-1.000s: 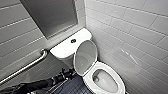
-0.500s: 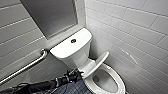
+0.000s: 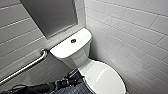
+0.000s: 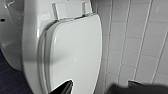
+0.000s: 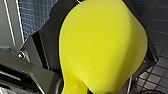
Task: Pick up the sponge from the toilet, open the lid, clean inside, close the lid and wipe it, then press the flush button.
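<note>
The white lid [image 3: 106, 78] lies shut over the bowl, seen large in the left wrist view as the lid [image 4: 75, 55]. My left gripper [image 4: 96, 87] hovers just off the lid's front end, open, with dark fingertips [image 4: 62, 87] spread wide and nothing between them. The left arm [image 3: 47, 87] reaches in low beside the bowl. The yellow sponge [image 5: 107, 30] bulges out of my right gripper [image 5: 100, 50], which is shut on it over dark floor tiles. The dark round flush button [image 3: 73, 40] sits in the middle of the white tank top [image 3: 62, 48].
A steel grab bar [image 3: 25, 68] runs along the tiled wall left of the toilet. A white tiled wall [image 3: 135, 32] stands close on the toilet's right. Dark blue floor tiles [image 3: 75, 88] lie left of the bowl.
The lid has swung down from upright against the tank to shut over the bowl. The head camera has held still, so the toilet sits at the same spot in the picture.
</note>
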`<state>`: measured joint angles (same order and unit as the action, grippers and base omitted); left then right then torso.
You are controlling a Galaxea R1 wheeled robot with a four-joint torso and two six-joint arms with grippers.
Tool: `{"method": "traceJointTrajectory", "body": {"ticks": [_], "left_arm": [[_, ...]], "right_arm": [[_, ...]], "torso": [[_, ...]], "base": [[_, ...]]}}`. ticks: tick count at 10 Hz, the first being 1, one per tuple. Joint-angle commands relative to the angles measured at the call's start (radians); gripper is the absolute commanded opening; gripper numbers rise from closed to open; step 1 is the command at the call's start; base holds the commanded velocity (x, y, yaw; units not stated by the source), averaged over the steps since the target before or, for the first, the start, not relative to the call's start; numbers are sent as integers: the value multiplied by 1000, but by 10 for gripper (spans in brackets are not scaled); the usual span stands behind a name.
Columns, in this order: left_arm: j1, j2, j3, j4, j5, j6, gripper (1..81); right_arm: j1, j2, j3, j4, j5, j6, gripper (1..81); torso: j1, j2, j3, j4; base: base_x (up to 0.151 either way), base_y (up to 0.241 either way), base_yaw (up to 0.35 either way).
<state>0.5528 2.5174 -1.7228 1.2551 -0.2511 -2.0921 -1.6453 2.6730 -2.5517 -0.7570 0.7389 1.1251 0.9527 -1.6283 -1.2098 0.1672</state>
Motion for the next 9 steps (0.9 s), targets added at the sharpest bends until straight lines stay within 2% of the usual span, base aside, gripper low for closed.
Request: {"method": "traceJointTrajectory", "body": {"ticks": [1, 3, 5, 8, 9], "left_arm": [[168, -256, 196, 427, -27, -3, 811], [354, -324, 172, 595, -24, -2, 811], [497, -319, 125, 740, -25, 0, 811], [615, -265, 14, 764, -36, 7, 811], [644, -252, -1, 764, -39, 10, 811]], "right_arm": [[-25, -11, -30, -41, -33, 4, 10], [-17, 33, -124, -42, -80, 2, 10], [-20, 95, -220, -42, -96, 4, 10], [-31, 132, -243, -33, -134, 4, 10], [-49, 141, -251, 8, -129, -16, 10]], "torso": [[0, 0, 0, 0], [0, 0, 0, 0], [0, 0, 0, 0], [0, 0, 0, 0], [0, 0, 0, 0]], "base": [[0, 0, 0], [0, 0, 0], [0, 0, 0], [0, 0, 0], [0, 0, 0]]}}
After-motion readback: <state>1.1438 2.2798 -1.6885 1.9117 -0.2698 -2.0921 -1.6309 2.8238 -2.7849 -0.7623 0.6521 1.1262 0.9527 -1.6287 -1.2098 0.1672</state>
